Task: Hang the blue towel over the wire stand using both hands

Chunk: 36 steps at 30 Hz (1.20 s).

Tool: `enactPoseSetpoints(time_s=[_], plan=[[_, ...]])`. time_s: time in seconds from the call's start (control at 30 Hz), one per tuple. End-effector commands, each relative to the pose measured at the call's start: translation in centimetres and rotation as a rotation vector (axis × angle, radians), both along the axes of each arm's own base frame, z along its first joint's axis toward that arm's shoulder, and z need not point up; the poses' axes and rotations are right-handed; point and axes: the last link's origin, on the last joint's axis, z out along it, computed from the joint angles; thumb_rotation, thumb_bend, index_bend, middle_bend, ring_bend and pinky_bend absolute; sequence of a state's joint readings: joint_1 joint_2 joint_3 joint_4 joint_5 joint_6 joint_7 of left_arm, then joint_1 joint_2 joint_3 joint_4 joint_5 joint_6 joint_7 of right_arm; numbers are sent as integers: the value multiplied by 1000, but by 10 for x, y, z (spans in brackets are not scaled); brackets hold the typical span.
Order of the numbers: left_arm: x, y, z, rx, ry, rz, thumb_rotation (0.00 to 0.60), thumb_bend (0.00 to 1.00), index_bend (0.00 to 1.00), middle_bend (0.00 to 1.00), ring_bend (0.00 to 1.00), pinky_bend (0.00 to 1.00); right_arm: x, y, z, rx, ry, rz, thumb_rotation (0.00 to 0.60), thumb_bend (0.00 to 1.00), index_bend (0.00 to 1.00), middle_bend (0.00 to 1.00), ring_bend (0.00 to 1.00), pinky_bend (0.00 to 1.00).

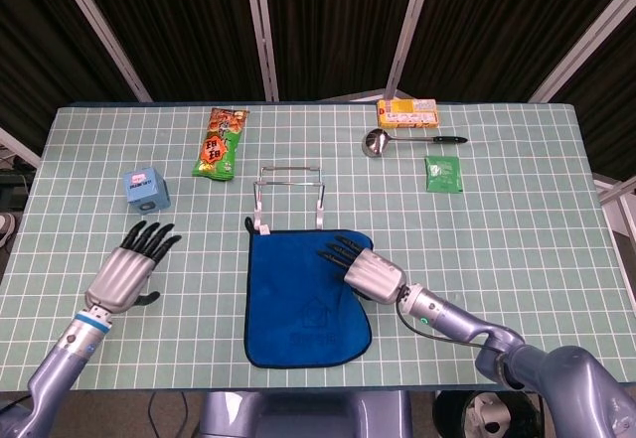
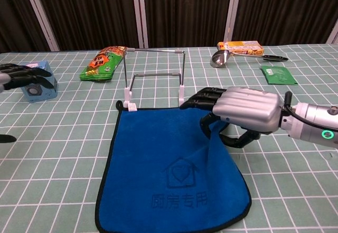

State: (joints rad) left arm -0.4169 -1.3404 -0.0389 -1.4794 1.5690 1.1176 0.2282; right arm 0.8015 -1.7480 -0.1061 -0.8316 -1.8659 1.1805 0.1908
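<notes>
The blue towel [image 1: 308, 299] lies flat at lower centre of the counter [image 1: 517, 229], its far edge just beside the feet of the wire stand [image 1: 289, 198]. My right hand [image 2: 240, 111] grips the towel's far right corner, fingers [image 2: 203, 100] clenched with cloth bunched beneath, so that edge puckers inward. My left hand [image 1: 129, 264] hovers at lower left, well apart from the towel, fingers [image 1: 154, 235] spread and released. I judge I am in the grasp step: next the left hand must take the far left corner before both lift. The chest view crops the left hand, and the thumb's contact under the cloth is hard to see.
</notes>
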Motion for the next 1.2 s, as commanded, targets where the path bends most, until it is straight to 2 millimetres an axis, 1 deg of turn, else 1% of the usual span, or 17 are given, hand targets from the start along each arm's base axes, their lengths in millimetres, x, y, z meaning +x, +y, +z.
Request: enactPoseSetpoints(time_s=[0.03,0.13,0.27,0.4,0.47,0.6,0.7,1.0,1.2], plan=[[20,14,-30,-98,-5,-119,600,230,290,0,0,0,1,0,2,-2,-2,3,600,583,632,56,0,0],[32,22,-43,-123,17,-205,600,251,339,0,0,0,2,-1,3,-7,1,9,600,583,632,56,0,0],[44,29,-62,-159,51,-293,600,250,368,0,0,0,4,-2,4,-13,1,11,600,584,632,57,0,0],[51,33,-77,-180,68,-346,600,251,372,0,0,0,5,-2,4,-16,3,12,600,584,632,57,0,0],[51,34,-82,-181,78,-365,600,250,373,0,0,0,5,-1,4,-15,1,10,600,583,632,58,0,0],[48,36,-92,-191,86,-369,600,251,376,0,0,0,5,-1,5,-16,5,14,600,585,632,60,0,0],[49,37,-99,-198,67,-364,600,252,377,0,0,0,5,-1,5,-17,2,13,600,594,634,61,0,0],[60,39,-118,-212,43,-362,600,252,376,0,0,0,6,0,6,-18,-8,17,600,597,638,67,0,0],[67,40,-125,-210,33,-361,600,253,376,0,0,0,5,1,6,-16,-9,18,600,598,640,68,0,0]])
